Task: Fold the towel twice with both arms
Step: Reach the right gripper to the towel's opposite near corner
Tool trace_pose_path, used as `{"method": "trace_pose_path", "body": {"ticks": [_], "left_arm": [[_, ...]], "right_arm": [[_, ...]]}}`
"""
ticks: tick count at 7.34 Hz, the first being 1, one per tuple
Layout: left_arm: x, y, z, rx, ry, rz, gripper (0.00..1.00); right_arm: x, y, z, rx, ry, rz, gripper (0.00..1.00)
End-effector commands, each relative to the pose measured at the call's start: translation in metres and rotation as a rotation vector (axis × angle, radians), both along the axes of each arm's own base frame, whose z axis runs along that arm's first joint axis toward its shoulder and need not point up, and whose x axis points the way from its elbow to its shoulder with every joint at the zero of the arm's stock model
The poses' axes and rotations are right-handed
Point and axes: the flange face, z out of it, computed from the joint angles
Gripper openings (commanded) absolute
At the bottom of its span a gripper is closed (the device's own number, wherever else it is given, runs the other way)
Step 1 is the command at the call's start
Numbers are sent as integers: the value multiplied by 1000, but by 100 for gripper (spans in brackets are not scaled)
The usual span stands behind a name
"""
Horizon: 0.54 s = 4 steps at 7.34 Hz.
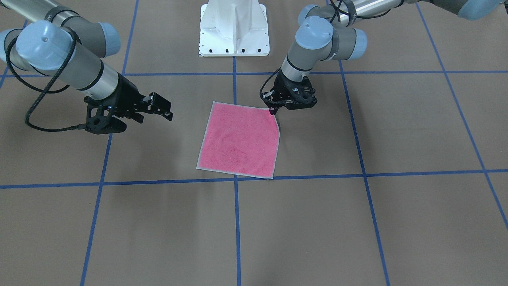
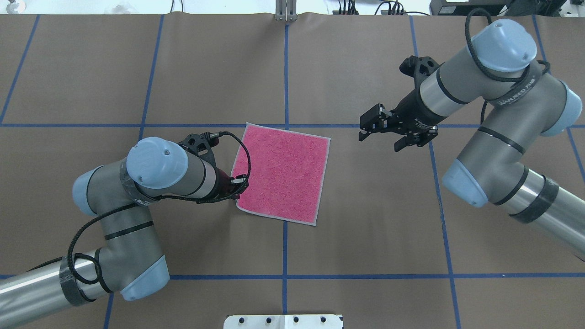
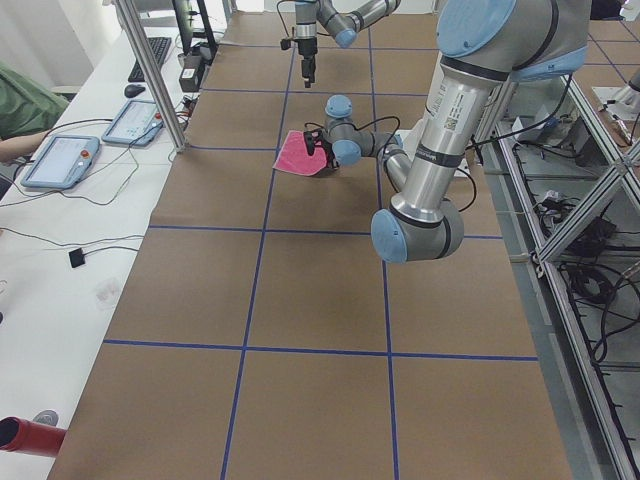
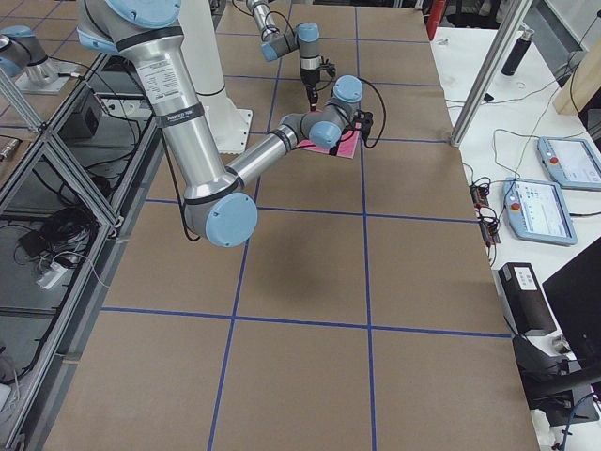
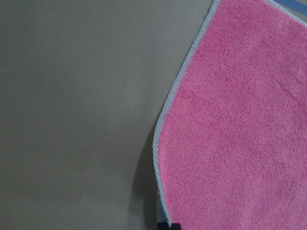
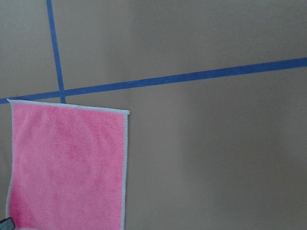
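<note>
Towel: lies flat, pink face up, on the brown table, across a blue tape line.
Left gripper: pinched on the towel's corner nearest the robot; the edge there curls up.
Right gripper: jaws apart, empty, well apart from the towel.

Pink towel flat on table, left jaws at its corner

Lettering on the right arm is too blurred to read

The towel is pink with light grey edging; the counter is brown, gridded with blue lines.
</note>
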Motion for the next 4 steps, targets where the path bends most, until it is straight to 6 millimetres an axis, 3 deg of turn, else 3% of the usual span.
{"method": "trace_pose_path", "body": {"ticks": [1, 4], "left_arm": [[-3, -8, -10, -67, 26, -55, 0], [-9, -23, -5, -140, 28, -122, 0]], "right_arm": [[-27, 16, -12, -23, 9, 23, 99], [-40, 28, -20, -50, 3, 23, 99]]}}
